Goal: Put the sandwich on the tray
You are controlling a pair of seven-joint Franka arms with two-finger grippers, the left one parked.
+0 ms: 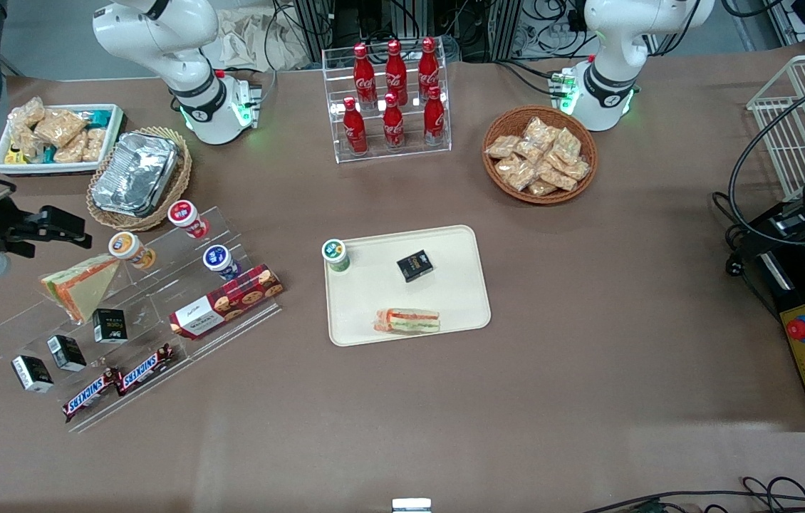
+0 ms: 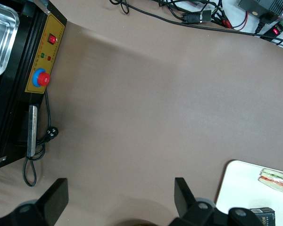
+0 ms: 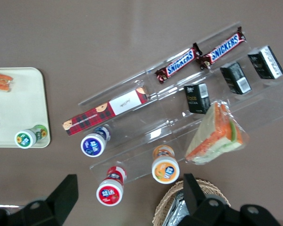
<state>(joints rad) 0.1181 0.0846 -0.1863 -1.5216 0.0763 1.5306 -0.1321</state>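
Note:
The sandwich (image 1: 406,320), a clear-wrapped wedge with red and green stripes along its cut edge, lies on the cream tray (image 1: 445,299) near the rim closest to the front camera. It also shows in the wrist views, as the sandwich (image 3: 0,81) on the tray (image 3: 19,108) and the sandwich (image 2: 276,179) on the tray (image 2: 240,188). My gripper (image 1: 46,231) hovers at the working arm's end of the table, above the acrylic shelf and apart from the tray. The gripper (image 3: 129,197) is open, with nothing between its fingers.
On the tray stand a green-lidded cup (image 1: 335,255) and a small black box (image 1: 414,266). The acrylic shelf (image 1: 139,320) holds an orange-banded wedge (image 1: 82,281), cups, black boxes, a cookie box and Snickers bars. Farther away are a foil container (image 1: 135,173), a snack bin (image 1: 53,135), a cola rack (image 1: 392,100) and a snack basket (image 1: 539,153).

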